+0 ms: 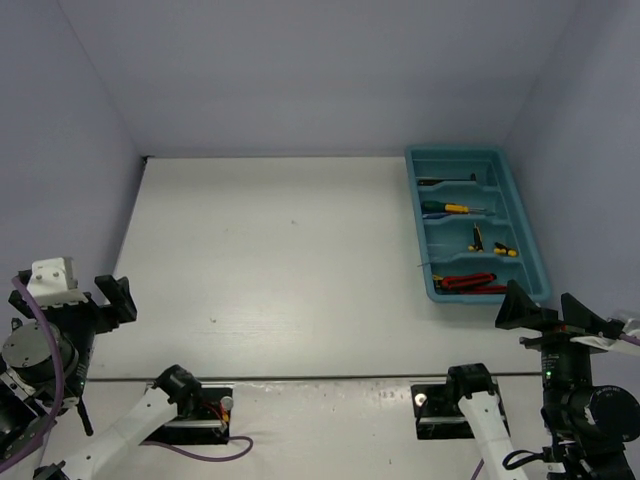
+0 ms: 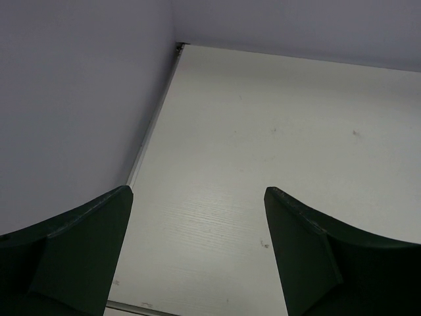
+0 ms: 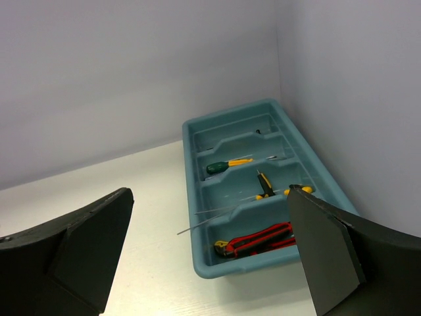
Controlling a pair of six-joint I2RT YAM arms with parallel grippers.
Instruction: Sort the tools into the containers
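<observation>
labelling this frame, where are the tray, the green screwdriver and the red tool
tray [image 3: 189, 158], right wrist view, left rim
green screwdriver [image 3: 217, 168], right wrist view, green handle
red tool [image 3: 263, 236], right wrist view, middle of it

My right fingers [image 3: 79, 257] look like matt dark plastic. The tray [image 3: 245, 264] is smooth teal plastic with a soft sheen. Inside it, the screwdriver [image 3: 227, 164] has a glossy green and yellow handle. The thin rod [image 3: 197, 226] over the tray's rim glints like metal. The table [image 3: 125, 191] beside the tray is matt white, finely grained.
</observation>
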